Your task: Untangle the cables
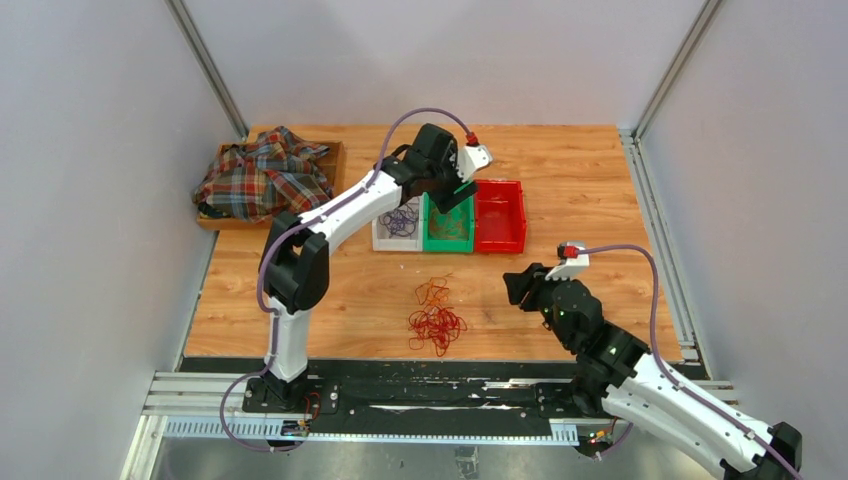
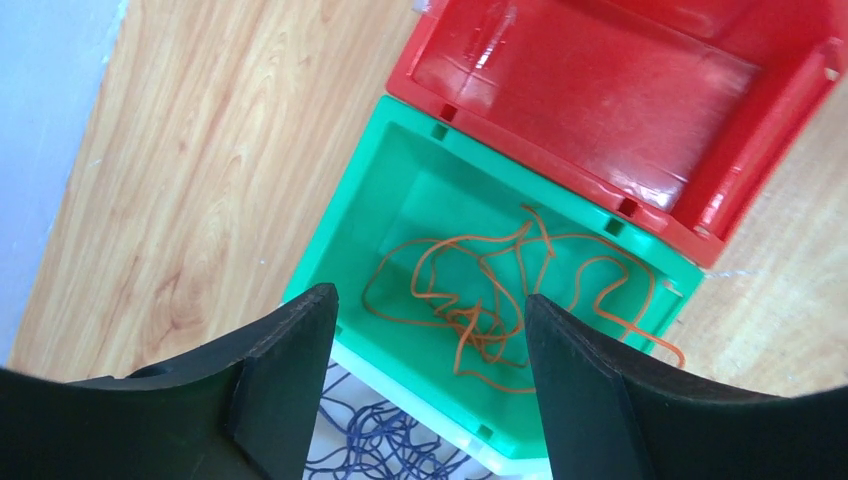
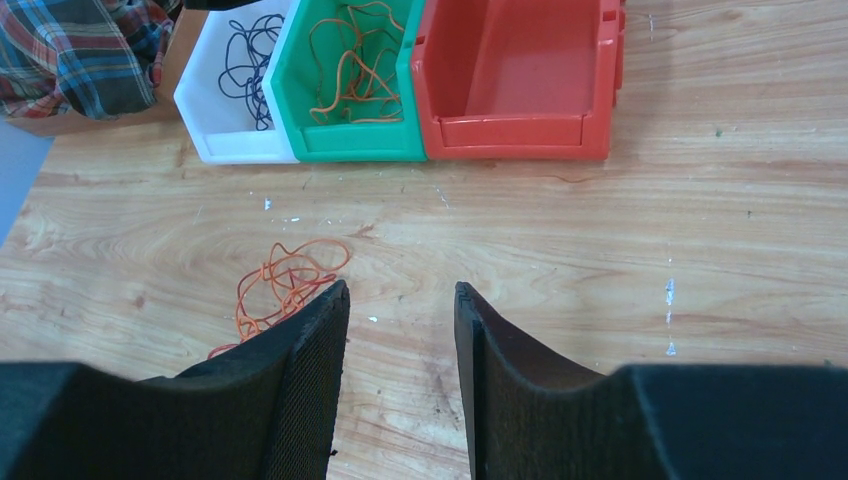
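Three wiry cable tangles: orange loops (image 2: 480, 330) in the green bin (image 2: 365, 205), purple loops (image 3: 250, 50) just beside it, red-orange clump (image 1: 437, 322) well nearer the arms; left gripper (image 2: 430, 300) gapes wide, right gripper (image 3: 400, 292) narrowly, both empty.

White bin (image 3: 215, 140), green bin (image 3: 350, 145), red bin (image 3: 515, 130); purple cable (image 1: 402, 221), orange cable (image 2: 478, 322), red cables (image 1: 437, 325); plaid cloth (image 1: 262, 172).

Robot lab, white enclosure walls (image 1: 90, 200), aluminium rails (image 1: 200, 388)

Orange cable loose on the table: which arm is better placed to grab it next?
Probably the right. The right gripper, jaws apart, hangs beside the loose orange cable; the left gripper is away over the green bin.
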